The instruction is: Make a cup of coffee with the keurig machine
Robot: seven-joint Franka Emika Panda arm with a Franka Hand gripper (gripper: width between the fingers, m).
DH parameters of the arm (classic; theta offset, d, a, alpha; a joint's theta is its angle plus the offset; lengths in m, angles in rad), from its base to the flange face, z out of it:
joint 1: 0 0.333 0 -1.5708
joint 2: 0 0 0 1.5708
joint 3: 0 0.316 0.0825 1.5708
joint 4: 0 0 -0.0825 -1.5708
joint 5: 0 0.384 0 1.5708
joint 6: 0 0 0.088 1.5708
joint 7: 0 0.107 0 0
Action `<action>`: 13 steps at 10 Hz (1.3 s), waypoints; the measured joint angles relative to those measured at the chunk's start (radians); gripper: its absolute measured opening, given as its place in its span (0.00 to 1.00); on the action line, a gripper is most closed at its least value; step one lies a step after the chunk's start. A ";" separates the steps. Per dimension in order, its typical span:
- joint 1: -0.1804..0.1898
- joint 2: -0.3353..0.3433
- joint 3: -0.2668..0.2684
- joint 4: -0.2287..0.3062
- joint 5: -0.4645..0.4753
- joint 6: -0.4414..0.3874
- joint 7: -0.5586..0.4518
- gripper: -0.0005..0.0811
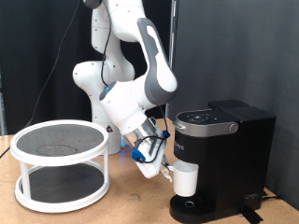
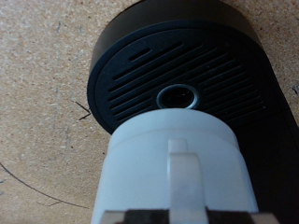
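The white cup [image 1: 187, 179] is under the spout of the black keurig machine [image 1: 229, 149], at its round drip tray [image 1: 192, 207]. My gripper [image 1: 166, 171] reaches in from the exterior view's left and is shut on the cup's side handle. In the wrist view the cup [image 2: 140, 163] fills the lower part, its handle [image 2: 185, 177] runs between my fingertips at the frame's edge, and the slotted drip tray [image 2: 177, 70] lies beyond it. I cannot tell whether the cup rests on the tray or hangs just above it. The machine's lid is down.
A white two-tier round stand [image 1: 61, 163] with dark mesh shelves stands on the wooden table [image 1: 131, 201] at the exterior view's left. A black curtain hangs behind. The robot's base stands behind the stand.
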 joint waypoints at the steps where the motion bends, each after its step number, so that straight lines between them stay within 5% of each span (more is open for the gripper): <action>1: 0.003 0.013 0.013 0.004 0.010 0.015 -0.003 0.01; 12: 0.010 0.093 0.059 0.037 0.073 0.062 -0.046 0.01; 13: 0.010 0.093 0.059 0.037 0.073 0.062 -0.046 0.12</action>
